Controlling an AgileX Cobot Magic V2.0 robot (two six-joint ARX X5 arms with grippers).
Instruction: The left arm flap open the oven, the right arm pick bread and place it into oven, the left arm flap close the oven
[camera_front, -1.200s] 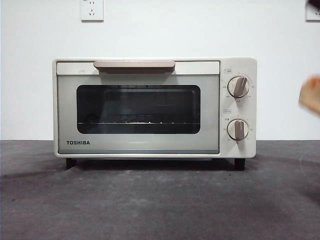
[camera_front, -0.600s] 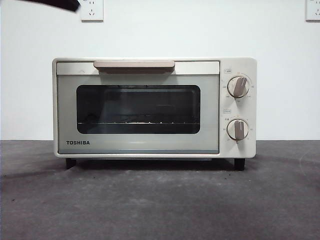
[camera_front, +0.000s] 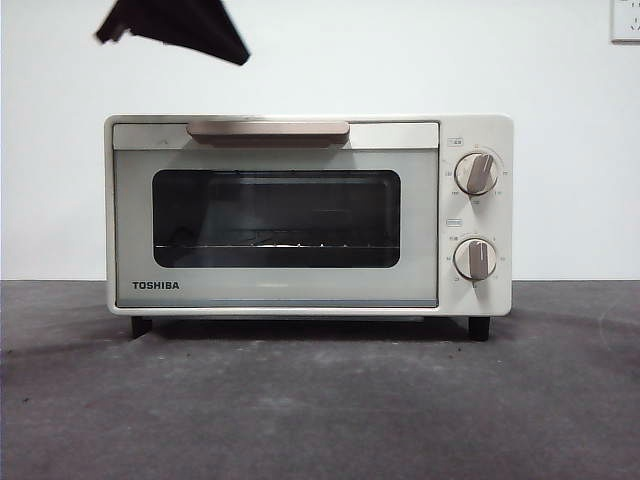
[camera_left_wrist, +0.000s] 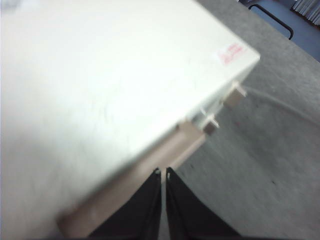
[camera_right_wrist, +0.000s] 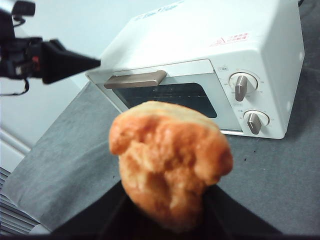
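Note:
The cream TOSHIBA oven (camera_front: 300, 215) stands on the table with its glass door closed and its beige handle (camera_front: 268, 129) up. My left gripper (camera_front: 238, 54) hangs above the oven's top left corner. In the left wrist view its jaws (camera_left_wrist: 163, 173) are shut with nothing between them, just over the handle (camera_left_wrist: 186, 140) and the oven top (camera_left_wrist: 100, 75). My right gripper (camera_right_wrist: 166, 226) is shut on the bread (camera_right_wrist: 170, 160), a lumpy golden bun held in the air in front of the oven (camera_right_wrist: 200, 60). The front view shows neither that gripper nor the bread.
Two round knobs (camera_front: 478, 172) (camera_front: 476, 258) sit on the oven's right panel. A dark grey mat (camera_front: 320, 400) covers the table in front. The right wrist view shows the left arm (camera_right_wrist: 60, 60) reaching toward the handle, and the table's edge (camera_right_wrist: 20, 200).
The bread seen at the front view's right edge a second ago has left that view. The left arm has come in at the top left and dropped lower toward the oven.

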